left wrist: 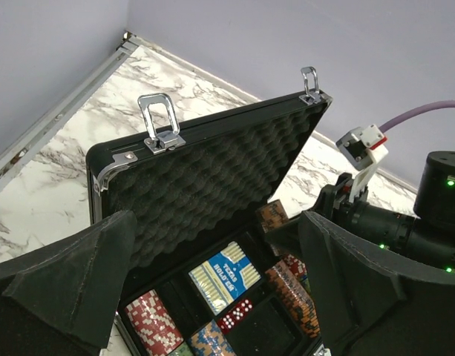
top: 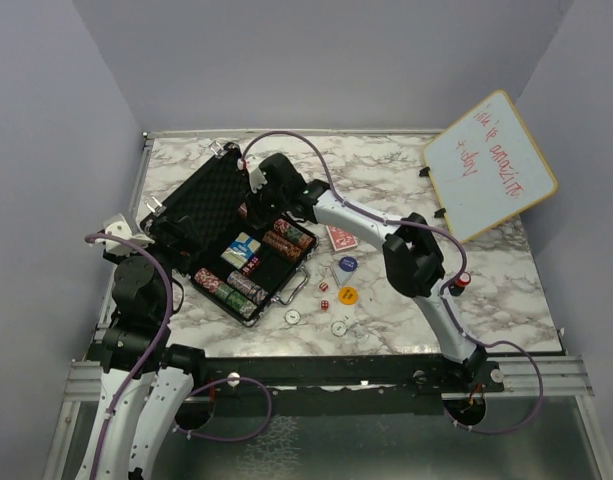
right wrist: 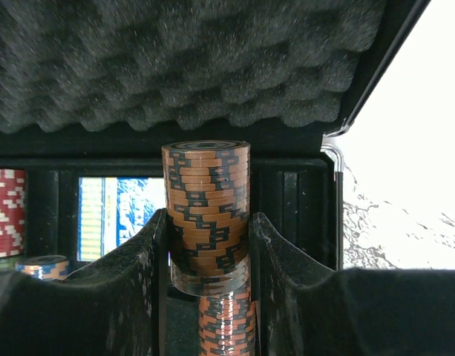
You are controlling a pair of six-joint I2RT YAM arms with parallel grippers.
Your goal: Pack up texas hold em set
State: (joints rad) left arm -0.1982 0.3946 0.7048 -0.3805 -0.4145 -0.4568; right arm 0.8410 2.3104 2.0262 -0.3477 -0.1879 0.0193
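Nearest the arm bases, two white buttons (top: 292, 317) lie on the marble table (top: 506, 300). Just beyond them are the red dice (top: 324, 288), a yellow button (top: 348, 295), a blue button (top: 346, 264) and a red card deck (top: 339, 238). All of these are loose, just right of the open case (top: 211, 195), so they are on the right arm's side. The left gripper (left wrist: 216, 285) hangs at the case's left side with its fingers spread wide and nothing between them. It looks across a blue deck (left wrist: 227, 274) and red-and-white chips (left wrist: 149, 322) already in their slots. The right gripper (right wrist: 206, 245) reaches over the tray, its fingers clamped on the flanks of a stack of orange chips (right wrist: 206, 200). The stack's long axis runs along the fingers, in line with a row of matching chips (right wrist: 223, 326) lying directly below in the same channel. The coming move likely turns on that alignment: lower the stack straight down and it should seat on the end of the row. Behind it the foam lid (right wrist: 175, 67) stands raised, close over the fingers, which leaves little room to lift. Farthest back, a whiteboard (top: 489, 163) leans at the table's right corner.
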